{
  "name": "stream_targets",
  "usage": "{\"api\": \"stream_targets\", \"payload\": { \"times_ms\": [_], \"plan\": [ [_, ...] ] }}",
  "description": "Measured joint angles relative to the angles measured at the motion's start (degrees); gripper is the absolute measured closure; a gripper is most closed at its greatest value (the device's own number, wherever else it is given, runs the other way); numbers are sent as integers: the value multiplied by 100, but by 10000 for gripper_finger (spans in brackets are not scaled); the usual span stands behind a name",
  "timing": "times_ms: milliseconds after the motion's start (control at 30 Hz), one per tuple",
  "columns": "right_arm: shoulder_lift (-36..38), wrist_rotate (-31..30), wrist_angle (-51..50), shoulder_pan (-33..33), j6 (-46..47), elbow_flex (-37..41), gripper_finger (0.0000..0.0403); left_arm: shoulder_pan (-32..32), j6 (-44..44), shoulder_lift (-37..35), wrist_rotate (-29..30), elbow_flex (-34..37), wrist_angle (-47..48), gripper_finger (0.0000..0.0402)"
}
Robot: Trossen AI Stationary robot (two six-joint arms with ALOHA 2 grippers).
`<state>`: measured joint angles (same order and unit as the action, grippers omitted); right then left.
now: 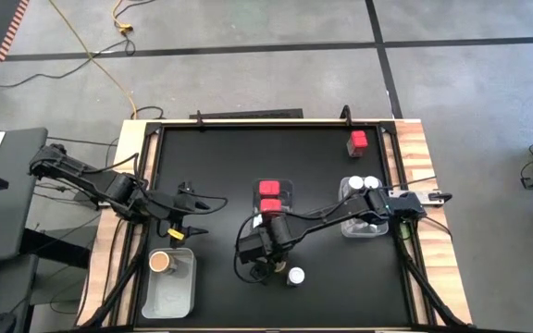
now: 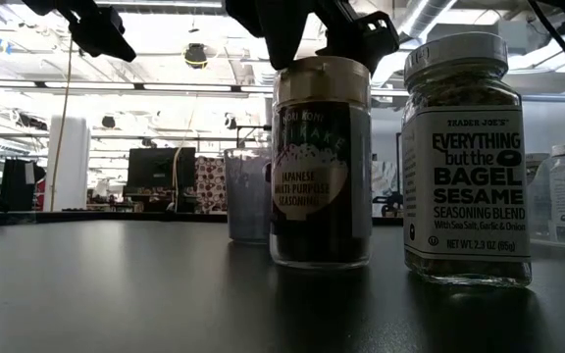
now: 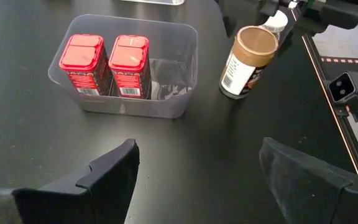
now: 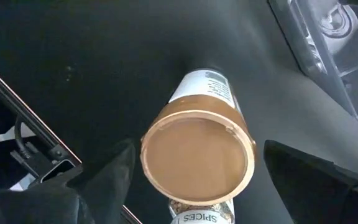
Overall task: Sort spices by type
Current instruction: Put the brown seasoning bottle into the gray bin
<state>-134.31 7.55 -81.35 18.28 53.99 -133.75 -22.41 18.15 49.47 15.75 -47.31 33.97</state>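
A brown-lidded spice jar [image 4: 197, 158] stands upright on the black table near its front middle [image 1: 265, 269]. My right gripper [image 4: 197, 149] hangs over it, pointing down and open, one finger on either side of the lid with a thin gap on each side. A white-lidded jar [image 1: 295, 276] stands on the table just to its right. Two red square-topped spices [image 3: 107, 59] stand in a clear bin [image 3: 179, 74] at the table's middle. My left gripper [image 3: 197, 180] waits open at the left [image 1: 188, 215], with nothing between its fingers.
A clear bin at the right [image 1: 350, 227] holds three white-lidded jars [image 1: 364, 184]. One red spice [image 1: 358, 141] stands at the far right. A clear bin at the near left [image 1: 169, 291] holds one brown-lidded jar [image 1: 161, 262]. The far left of the table is bare.
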Motion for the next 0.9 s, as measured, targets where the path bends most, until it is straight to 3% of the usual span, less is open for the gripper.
{"api": "stream_targets", "payload": {
  "times_ms": [200, 367, 600, 800, 900],
  "plan": [
    [340, -12, -154, -17, 14, 2, 27, 0, 7, 0, 0, 0, -1, 81],
    [790, -752, -300, 74, 235, 2, 27, 0, 136, 0, 2, -4, -50, 81],
    [1183, -848, -45, 139, 13, 0, 26, 0, 144, 0, 4, -4, -75, 81],
    [1137, -2283, 42, 492, -665, -1, 26, 0, 157, 0, 4, -4, -229, 81],
    [1127, -2751, -427, 940, -225, 4, 26, 0, 159, 0, 4, -4, -250, 81]
  ]
}}
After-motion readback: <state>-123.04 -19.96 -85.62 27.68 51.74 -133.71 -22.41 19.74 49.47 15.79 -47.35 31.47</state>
